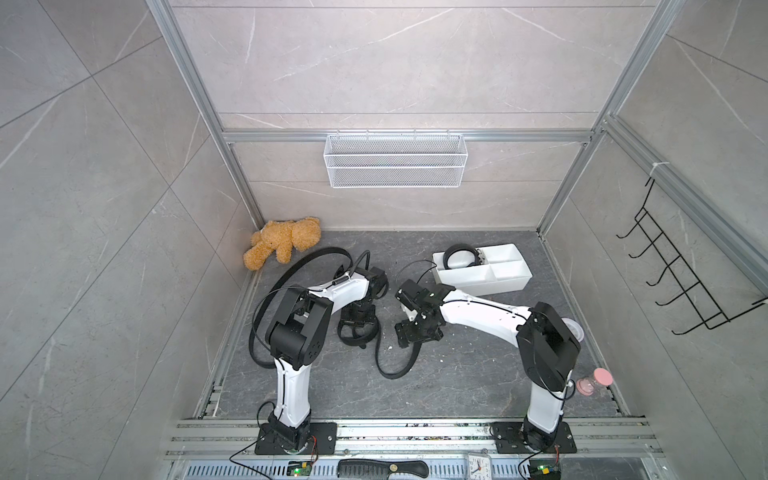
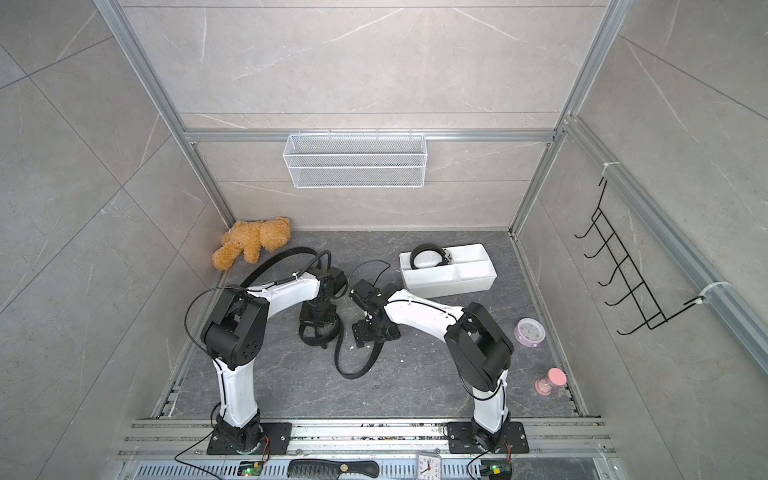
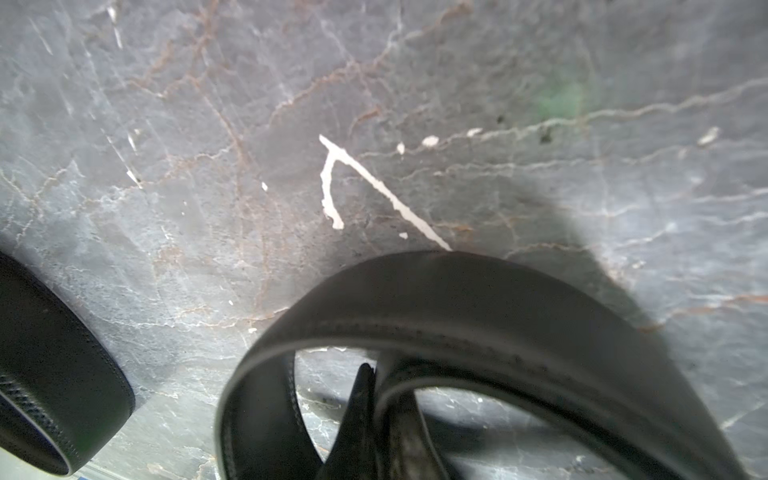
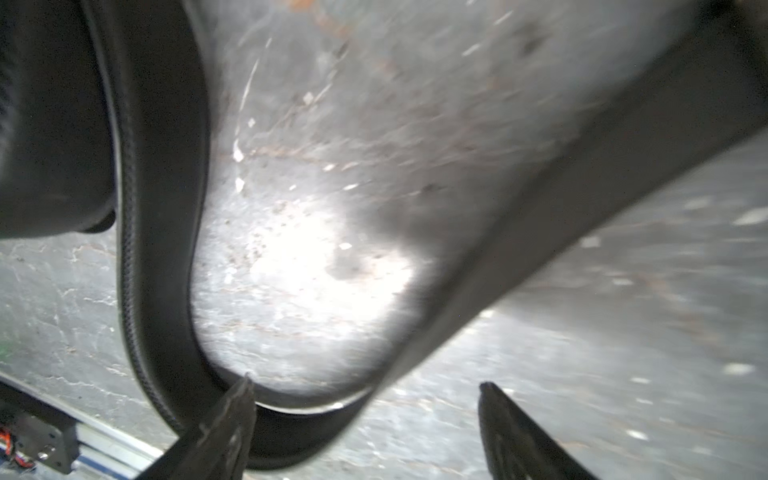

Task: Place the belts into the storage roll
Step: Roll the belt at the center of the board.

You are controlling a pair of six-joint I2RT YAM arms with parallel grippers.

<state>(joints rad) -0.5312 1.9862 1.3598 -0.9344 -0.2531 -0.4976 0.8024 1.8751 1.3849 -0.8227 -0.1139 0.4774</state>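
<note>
At 6 o'clock, on the front rail, lie a black comb (image 1: pixel 382 469) and a small clock (image 1: pixel 478 466). A pink sand timer (image 1: pixel 595 380) stands at 4 o'clock. At 3 o'clock a lilac alarm clock (image 2: pixel 528 331) shows whole in a top view, but my right elbow (image 1: pixel 548 336) hides nearly all of it in a top view.

At mid-floor my left pincer (image 3: pixel 376 382) is clamped tight on a half-coiled belt (image 3: pixel 478 299). Its tail loops toward 6 o'clock and back up under my right pincer (image 4: pixel 365 380). That pincer's fingers stand wide apart and grip nothing, and the strap runs past one of them. Only the wrist views show this, because from above my own wrists cover the fingertips.

A long belt (image 1: pixel 307 254) arcs from 11 o'clock round to 8 o'clock, partly under my left arm. It passes just beside a teddy bear (image 1: pixel 282 243) in the 10 o'clock corner. The white tray (image 1: pixel 478 286) sits at 1 o'clock beyond my right wrist, with a coiled belt (image 1: pixel 458 247) in its far compartment on the 11 o'clock side.

A wire basket (image 1: pixel 395 160) hangs on the back wall at 12 o'clock, and a black hook rack (image 1: pixel 675 266) on the side wall at 2 o'clock.
</note>
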